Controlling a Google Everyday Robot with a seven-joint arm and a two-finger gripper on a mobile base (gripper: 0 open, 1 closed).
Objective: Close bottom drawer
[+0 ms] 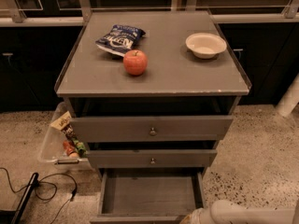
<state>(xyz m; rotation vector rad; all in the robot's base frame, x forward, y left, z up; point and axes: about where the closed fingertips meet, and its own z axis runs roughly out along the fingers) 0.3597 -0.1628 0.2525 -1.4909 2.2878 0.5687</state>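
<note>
The bottom drawer (149, 195) of the grey cabinet is pulled out, showing its plain grey empty inside. Its front edge lies at the frame's bottom. Above it are the middle drawer (152, 158) and the top drawer (152, 127), both partly open, each with a small round knob. My gripper (190, 218) is at the bottom edge of the view, at the drawer's front right corner. My pale arm (252, 214) reaches in from the lower right. The fingers are mostly cut off by the frame.
On the cabinet top (187, 73) lie a red apple (135, 62), a blue chip bag (120, 38) and a white bowl (205, 45). A clear bin with snacks (60, 141) stands left of the cabinet. A black cable (42, 190) lies on the speckled floor.
</note>
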